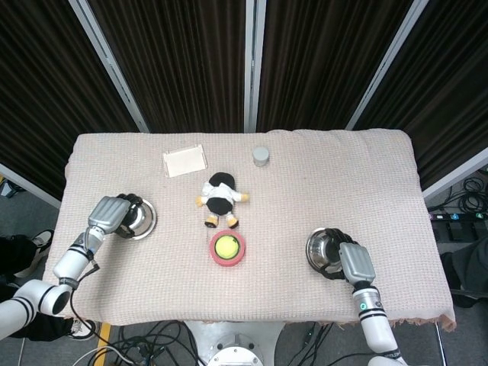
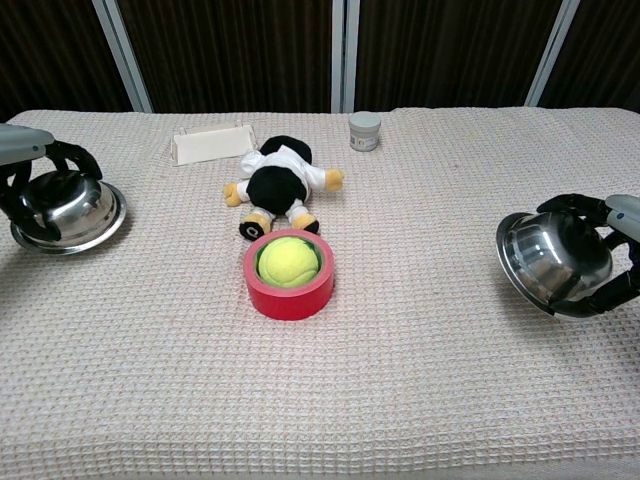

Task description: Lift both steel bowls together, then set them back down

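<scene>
One steel bowl (image 1: 142,221) (image 2: 70,208) is low at the table's left side, and it looks to rest on the cloth. My left hand (image 1: 112,214) (image 2: 38,172) is on its rounded outside, fingers spread around it. The other steel bowl (image 1: 323,248) (image 2: 553,258) is at the right front, tilted with its opening facing left. Its lower edge is at or just above the cloth. My right hand (image 1: 353,263) (image 2: 614,252) holds it from the outer side, fingers wrapped around the rim.
A black-and-white plush toy (image 1: 219,197) (image 2: 280,183) lies mid-table. In front of it stands a red tape roll (image 1: 228,259) (image 2: 288,292) with a tennis ball (image 1: 226,246) (image 2: 289,260) inside. A white tray (image 1: 184,161) (image 2: 212,144) and a small grey jar (image 1: 261,155) (image 2: 364,131) sit at the back.
</scene>
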Available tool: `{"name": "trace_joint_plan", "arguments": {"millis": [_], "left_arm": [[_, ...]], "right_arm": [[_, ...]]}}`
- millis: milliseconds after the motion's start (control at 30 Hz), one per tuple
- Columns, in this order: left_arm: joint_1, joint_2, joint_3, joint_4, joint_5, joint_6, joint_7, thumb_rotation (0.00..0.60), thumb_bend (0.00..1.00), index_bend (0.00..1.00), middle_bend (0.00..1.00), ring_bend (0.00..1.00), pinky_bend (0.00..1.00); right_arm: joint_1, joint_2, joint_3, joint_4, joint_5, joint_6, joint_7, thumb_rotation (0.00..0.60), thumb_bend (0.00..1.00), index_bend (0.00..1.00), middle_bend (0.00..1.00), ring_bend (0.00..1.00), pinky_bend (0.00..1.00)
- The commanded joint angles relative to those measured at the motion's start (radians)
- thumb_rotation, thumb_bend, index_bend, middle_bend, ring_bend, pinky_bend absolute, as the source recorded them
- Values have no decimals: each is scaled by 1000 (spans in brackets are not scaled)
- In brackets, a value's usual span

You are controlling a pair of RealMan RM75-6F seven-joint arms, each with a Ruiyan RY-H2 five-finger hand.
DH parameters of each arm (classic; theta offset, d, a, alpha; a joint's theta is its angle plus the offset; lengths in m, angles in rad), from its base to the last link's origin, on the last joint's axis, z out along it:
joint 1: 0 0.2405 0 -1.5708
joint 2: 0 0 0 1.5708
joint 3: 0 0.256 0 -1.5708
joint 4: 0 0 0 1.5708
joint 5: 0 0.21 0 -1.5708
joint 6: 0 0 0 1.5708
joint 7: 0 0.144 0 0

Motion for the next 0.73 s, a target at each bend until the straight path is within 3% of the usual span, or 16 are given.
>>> {"name": "trace_joint_plan", "arguments": {"millis": [33,100,267,367,500,600,733], "left_arm": [[7,-11,-7,19,19,49,-38,600,22,51,0,0,170],[13,-13,-4,31,33,71,-54,600,8,27,0,0,129],[17,23,-3,-5,25,69,-38,600,1,7,0,0,101],[44,54,-18,-66,4,127,-2,600,0,7,0,0,101],[166,61,-57,-171,-40,385,89,600,0,8,0,0,100],[300,5,-67,-215,-47,662,172,600,0,9,0,0,98],[411,-18,-21,-260,-46,787,211,600,0,11,0,0,98]], "right_arm": [[12,27,3,-15,16,-53,22,600,27,34,42,8,80],[13,34,5,-16,11,-61,35,600,1,0,0,0,5],[4,42,7,-15,-23,-49,63,600,0,0,0,0,0],[-9,47,7,-22,-78,-13,88,600,0,0,0,0,0],[-52,43,-1,14,-211,115,123,600,0,0,0,0,0],[-89,6,-3,115,-330,263,108,600,0,0,0,0,0],[-112,-29,9,209,-364,329,110,600,0,0,0,0,0]]}}
